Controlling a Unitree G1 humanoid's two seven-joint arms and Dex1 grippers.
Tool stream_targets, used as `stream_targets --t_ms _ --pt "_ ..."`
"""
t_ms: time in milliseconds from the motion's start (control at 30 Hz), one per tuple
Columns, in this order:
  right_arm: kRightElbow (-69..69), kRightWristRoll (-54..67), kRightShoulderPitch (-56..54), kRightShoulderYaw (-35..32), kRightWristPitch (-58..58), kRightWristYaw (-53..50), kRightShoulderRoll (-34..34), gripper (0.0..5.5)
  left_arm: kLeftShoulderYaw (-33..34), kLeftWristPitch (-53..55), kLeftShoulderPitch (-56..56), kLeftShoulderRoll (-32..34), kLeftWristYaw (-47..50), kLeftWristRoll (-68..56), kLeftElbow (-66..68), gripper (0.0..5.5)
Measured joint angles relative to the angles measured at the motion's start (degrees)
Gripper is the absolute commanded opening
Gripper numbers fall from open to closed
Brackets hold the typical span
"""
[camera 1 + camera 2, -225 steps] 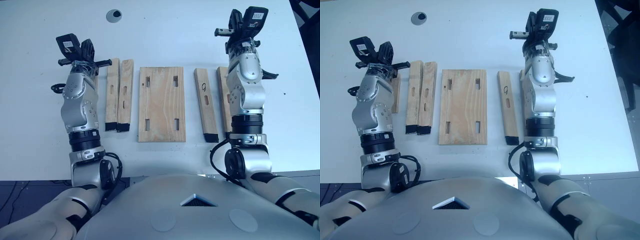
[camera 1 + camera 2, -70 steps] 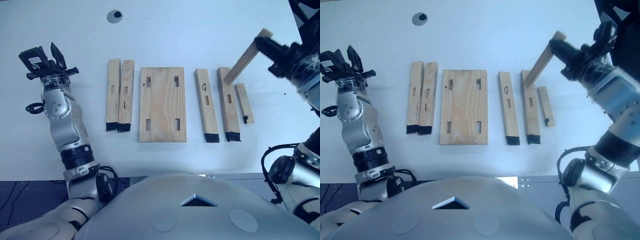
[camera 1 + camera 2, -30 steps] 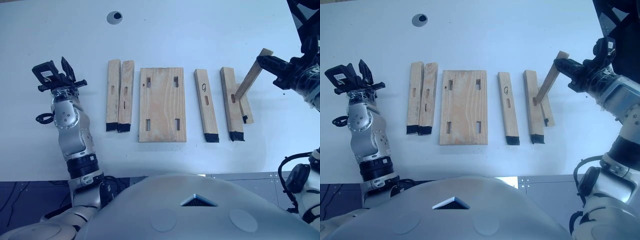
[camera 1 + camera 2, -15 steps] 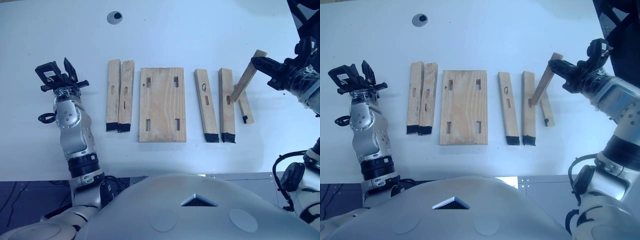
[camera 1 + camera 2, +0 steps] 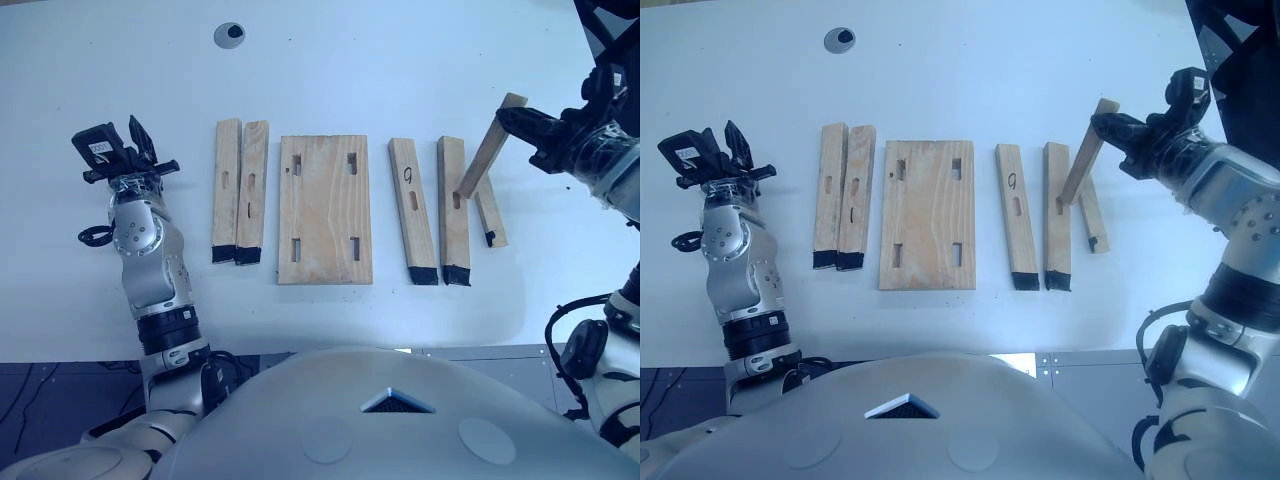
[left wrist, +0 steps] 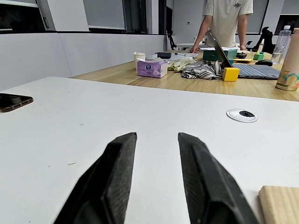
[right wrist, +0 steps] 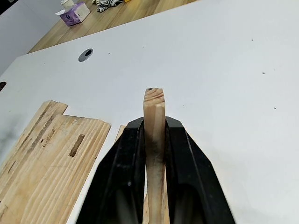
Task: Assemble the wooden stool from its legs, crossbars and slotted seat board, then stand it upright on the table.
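The slotted seat board (image 5: 325,210) lies flat mid-table. Two legs (image 5: 239,190) lie side by side to its left, and two more (image 5: 412,210) (image 5: 452,212) to its right. My right gripper (image 5: 512,115) is shut on a crossbar (image 5: 487,148), held tilted. The crossbar's lower end rests at the slot of the outer right leg. In the right wrist view the fingers (image 7: 133,154) clamp this crossbar (image 7: 154,116). A second crossbar (image 5: 488,218) lies flat just right of that leg. My left gripper (image 5: 135,160) stands open with nothing in it, over bare table left of the legs.
A round cable hole (image 5: 228,32) sits at the back of the white table (image 5: 330,70). The table's right edge (image 5: 612,110) runs close behind my right arm. A dark phone (image 6: 11,101) lies on the table far to the left.
Since 7.5 s ago my right gripper has taken up a crossbar and brought its lower end to the outer right leg's slot. That leg turned slightly. My left arm swung left.
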Motion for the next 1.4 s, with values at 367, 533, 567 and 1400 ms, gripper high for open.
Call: stream_targets --t_ms 367,533,567,1400 --pt "-0.84 -5.24 0.32 4.62 -6.62 0.94 2.07 0.39 -0.92 0.00 -0.38 -0.22 0.09 0.02 0.59 1.59" --pt "0.23 -8.05 -0.26 5.86 -11.38 -0.78 5.23 0.39 -1.95 0.04 -0.73 -1.16 0.03 0.07 0.62 1.59" --pt "1.03 -8.01 -1.03 4.93 -11.77 -1.68 7.08 0.39 -2.59 0.14 -0.83 -1.06 -0.98 0.04 0.51 1.59" --pt "0.55 1.58 -13.06 3.38 -9.12 -8.10 17.78 0.39 -31.27 34.09 -34.10 -4.40 -26.31 -10.79 11.38 0.00"
